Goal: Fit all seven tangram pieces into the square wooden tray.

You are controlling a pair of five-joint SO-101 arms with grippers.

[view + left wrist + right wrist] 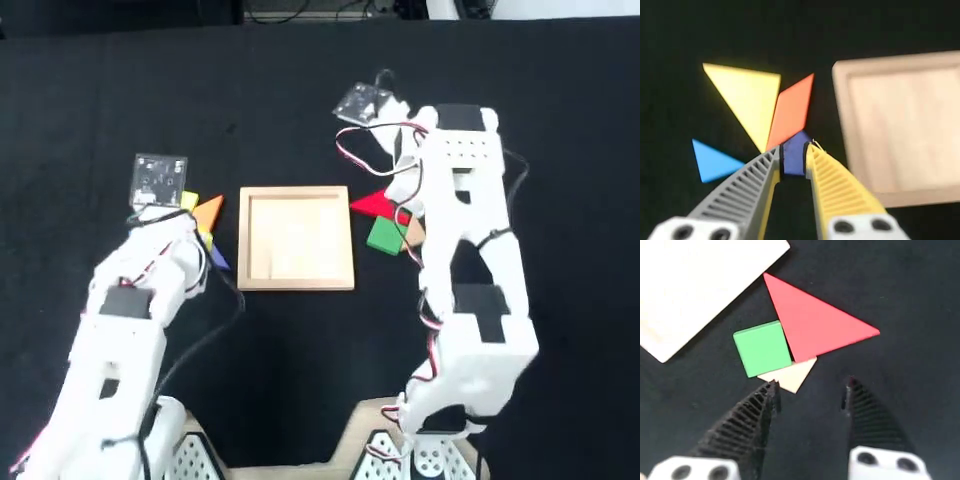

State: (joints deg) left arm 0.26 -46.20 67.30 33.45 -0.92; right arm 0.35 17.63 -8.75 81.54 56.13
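Note:
The square wooden tray (pixel 296 238) lies in the middle of the black table with nothing inside it. Left of it are a yellow triangle (pixel 747 97), an orange parallelogram (pixel 792 112) and a light blue triangle (pixel 712 160). My left gripper (pixel 792 151) is nearly shut above a dark blue piece (pixel 794 155) at the tips of the yellow and orange ones. Right of the tray, a red triangle (pixel 815 325), a green square (pixel 762 347) and a cream triangle (pixel 792 375) touch one another. My right gripper (pixel 811 387) hangs open just short of the cream triangle.
The tray's near corner (pixel 700 285) lies close to the green square. The tray's left rim (pixel 840 110) runs beside the orange parallelogram. Both arm bases (pixel 400 455) stand at the table's front edge. Bare black cloth stretches behind the tray and in front of it.

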